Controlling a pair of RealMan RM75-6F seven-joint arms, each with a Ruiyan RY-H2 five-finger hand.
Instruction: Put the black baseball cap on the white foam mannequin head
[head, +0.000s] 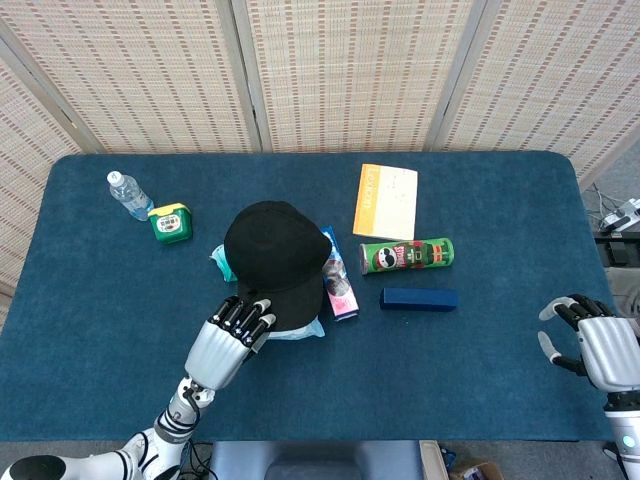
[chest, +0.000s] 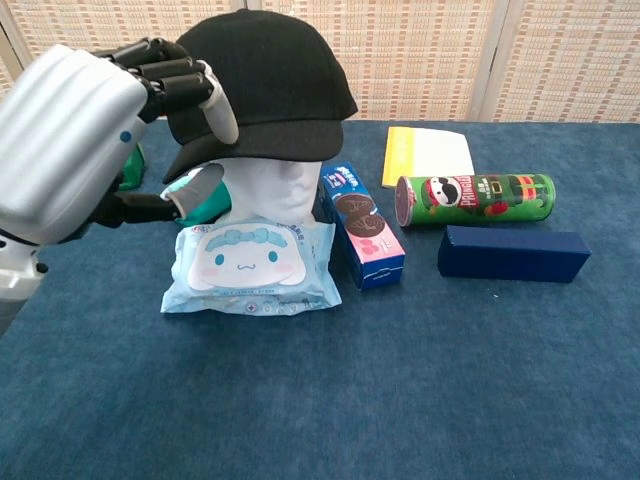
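Observation:
The black baseball cap (head: 272, 245) (chest: 275, 70) sits on the white foam mannequin head (chest: 272, 190), near the table's middle. Its brim points toward me and hangs low, so only the lower face shows in the chest view. From above, the cap hides the mannequin head entirely. My left hand (head: 228, 342) (chest: 90, 140) holds the brim's left edge, with fingers (chest: 185, 85) on top and the thumb (chest: 185, 200) below. My right hand (head: 595, 345) hovers off the table's right front corner with its fingers apart and nothing in them.
A wet-wipes pack (chest: 250, 265) lies in front of the mannequin and a cookie box (chest: 362, 225) beside it. Right of these are a green chips can (head: 407, 256), a navy box (head: 419, 298) and a yellow book (head: 385, 201). A green container (head: 170, 222) and a water bottle (head: 128, 195) stand far left.

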